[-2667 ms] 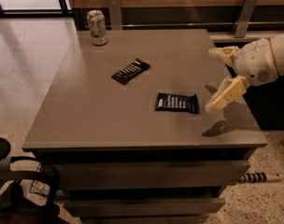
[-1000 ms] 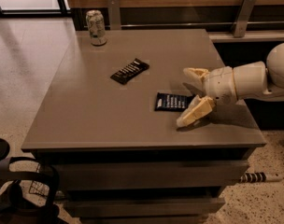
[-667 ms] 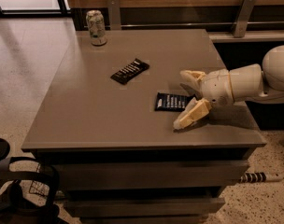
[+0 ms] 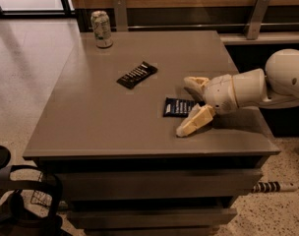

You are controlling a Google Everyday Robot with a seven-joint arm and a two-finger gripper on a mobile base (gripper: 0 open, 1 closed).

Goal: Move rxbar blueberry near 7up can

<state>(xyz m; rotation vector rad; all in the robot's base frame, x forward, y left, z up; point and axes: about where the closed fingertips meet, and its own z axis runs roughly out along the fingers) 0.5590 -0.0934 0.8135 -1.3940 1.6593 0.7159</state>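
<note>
The gripper is wide open, with one finger on each side of the rxbar blueberry, and it hides the bar's right end. The bar lies flat on the table, well apart from the 7up can at the back corner.

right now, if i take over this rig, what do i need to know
Gripper: open, low over the right side of the table, one finger on each side of the bar's right end, not closed on it.
rxbar blueberry: lying flat, front right of the tabletop.
7up can: upright at the far left corner.
black bar: lies between the two; not the target.
Done: gripper lined up on the bar.
Left: grasp, lift, carry it across, set it down beside the can.
</note>
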